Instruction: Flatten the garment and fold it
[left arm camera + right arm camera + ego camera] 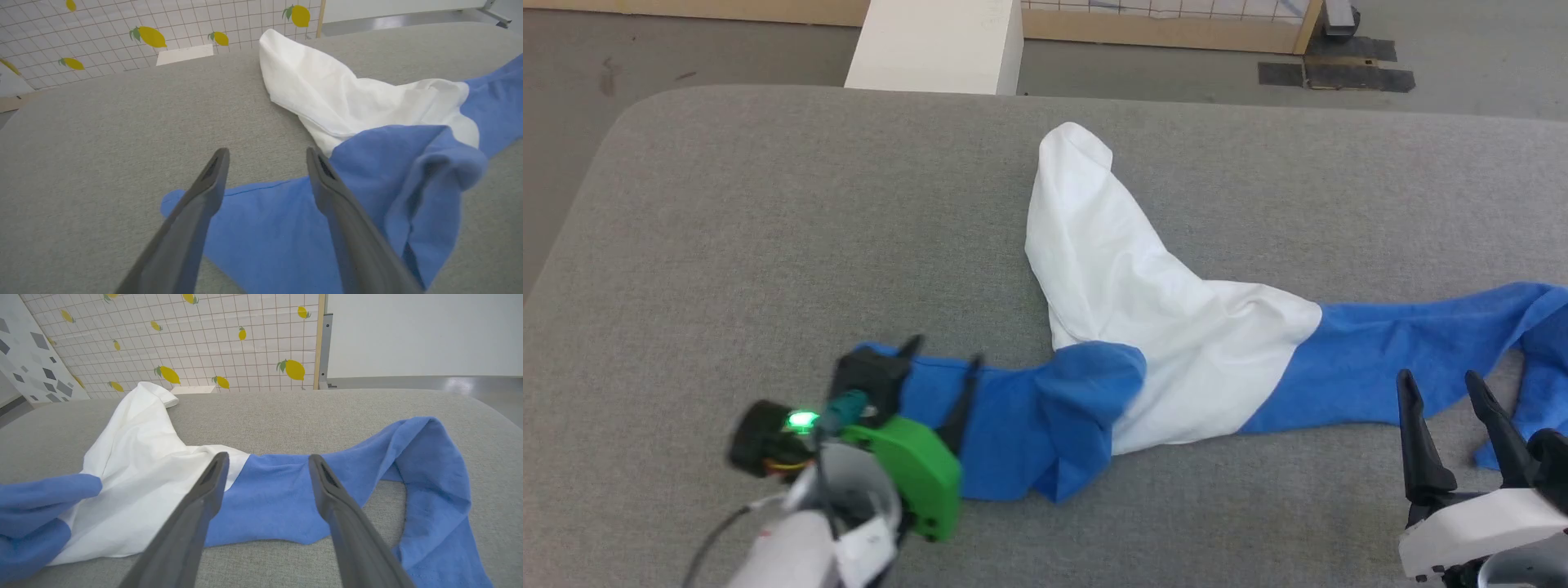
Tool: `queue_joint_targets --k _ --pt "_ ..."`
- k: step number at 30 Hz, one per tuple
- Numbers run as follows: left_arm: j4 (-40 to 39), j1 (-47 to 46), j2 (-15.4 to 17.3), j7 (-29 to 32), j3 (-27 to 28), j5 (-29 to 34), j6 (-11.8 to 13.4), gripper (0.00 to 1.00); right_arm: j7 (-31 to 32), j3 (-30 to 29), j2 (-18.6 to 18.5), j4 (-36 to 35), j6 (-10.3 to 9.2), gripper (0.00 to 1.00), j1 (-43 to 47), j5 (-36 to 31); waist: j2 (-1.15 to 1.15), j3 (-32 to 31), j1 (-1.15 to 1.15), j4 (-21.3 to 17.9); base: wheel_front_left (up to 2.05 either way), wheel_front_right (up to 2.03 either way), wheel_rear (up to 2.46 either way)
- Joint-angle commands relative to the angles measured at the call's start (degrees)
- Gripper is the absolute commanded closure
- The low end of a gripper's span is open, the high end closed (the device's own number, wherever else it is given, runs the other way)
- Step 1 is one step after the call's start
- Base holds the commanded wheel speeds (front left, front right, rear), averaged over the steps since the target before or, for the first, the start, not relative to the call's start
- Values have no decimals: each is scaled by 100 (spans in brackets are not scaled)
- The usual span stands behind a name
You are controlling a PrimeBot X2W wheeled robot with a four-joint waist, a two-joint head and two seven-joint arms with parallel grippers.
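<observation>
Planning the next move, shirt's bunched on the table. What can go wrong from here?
1. The garment's white body is twisted into a narrow tongue; folding now would likely lock in creases.
2. The right sleeve loops back on itself beside the open right claw; a pinch there may catch two layers.
3. The left sleeve is bunched over near the shoulder, beyond the open left claw; pulling its end alone may not flatten it.

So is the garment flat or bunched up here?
Bunched. The garment lies crumpled on the grey surface: white body gathered narrow, one blue sleeve doubled over.
</observation>
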Motion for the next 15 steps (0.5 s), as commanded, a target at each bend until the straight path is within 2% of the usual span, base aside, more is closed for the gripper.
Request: queue_joint_targets --k 1,8,15 --pt "13 81 172 98 63 45 64 0 8 24 4 22 -9 0 -17 38 0 9 0 10 0 0 0" --pt "131 289 294 543 167 -239 127 0 59 35 4 6 -9 0 -65 -3 0 115 0 -19 0 0 0" --pt "997 199 192 831 -148 -140 97 0 151 96 4 -77 -9 0 -105 -74 0 239 0 -107 0 0 0"
